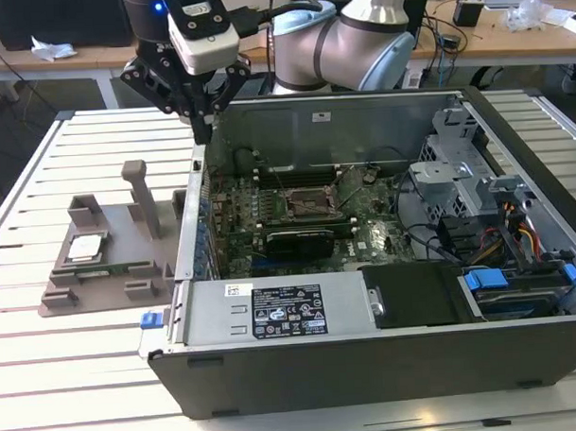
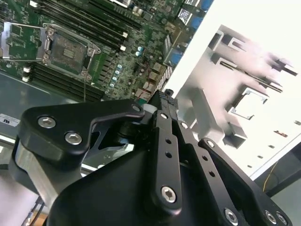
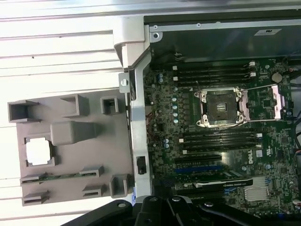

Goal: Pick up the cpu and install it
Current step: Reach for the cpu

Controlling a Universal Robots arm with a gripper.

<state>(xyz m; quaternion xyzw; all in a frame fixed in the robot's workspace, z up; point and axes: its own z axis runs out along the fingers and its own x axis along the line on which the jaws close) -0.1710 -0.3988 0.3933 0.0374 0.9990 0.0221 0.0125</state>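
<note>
The cpu (image 1: 84, 247) is a small silver square lying flat in a recess of the grey holder tray (image 1: 129, 278), at the exterior view's left, outside the computer case. Both wrist views show the cpu (image 3: 38, 152) (image 2: 248, 104) as a bright square in the tray. My gripper (image 1: 206, 133) hangs above the case's left wall, between tray and motherboard, well above the cpu. Its black fingers (image 2: 162, 122) meet at the tip, shut with nothing between them. The motherboard's socket (image 1: 311, 203) (image 3: 221, 108) (image 2: 66, 49) lies open with its metal frame lifted.
The open computer case (image 1: 369, 364) lies on a slatted white table (image 1: 86, 393). A tall post (image 1: 141, 197) rises from the tray near the cpu. Memory slots (image 3: 216, 139), cables and a drive bay (image 1: 503, 284) crowd the case interior.
</note>
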